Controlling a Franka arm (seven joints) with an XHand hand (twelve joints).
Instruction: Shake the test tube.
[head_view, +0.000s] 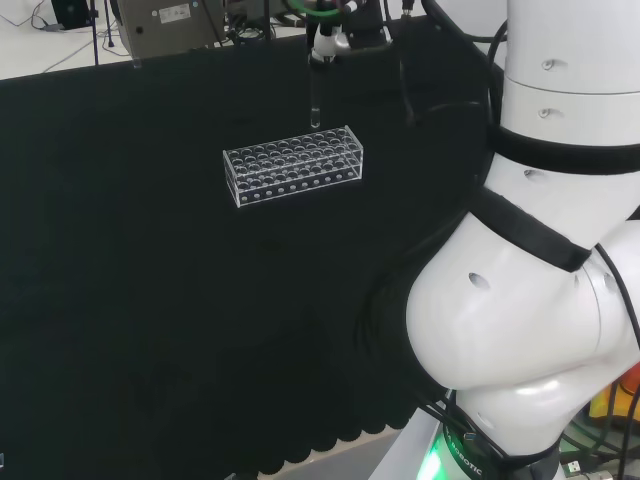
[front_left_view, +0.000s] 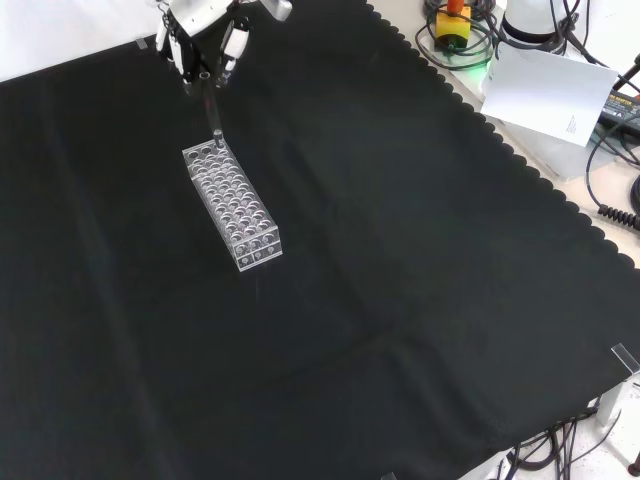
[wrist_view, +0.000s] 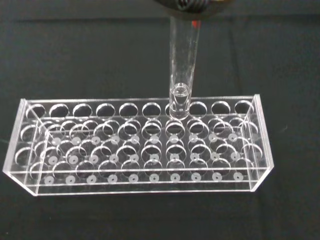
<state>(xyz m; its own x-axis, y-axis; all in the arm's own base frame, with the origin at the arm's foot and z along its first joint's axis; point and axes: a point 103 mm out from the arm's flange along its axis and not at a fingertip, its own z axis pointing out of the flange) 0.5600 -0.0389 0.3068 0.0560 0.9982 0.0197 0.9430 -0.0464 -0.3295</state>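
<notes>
- Up at the top left of the front view, the hand (front_left_view: 205, 45) has its fingers curled round the upper end of the tube (front_left_view: 211, 112), pinching it.
- Clear, thin and upright, the tube hangs with its rounded bottom just above the rack (front_left_view: 232, 206); a small red mark shows near its top in the wrist view.
- On both sides of it in that view runs the rest of the rack, clear plastic with rows of round holes, standing on the black tabletop (front_left_view: 420, 260).
- Its holes look empty.

Bench (front_left_view: 420, 300) under black cloth; clear tube rack (front_left_view: 232, 205) standing on cloth.
</notes>
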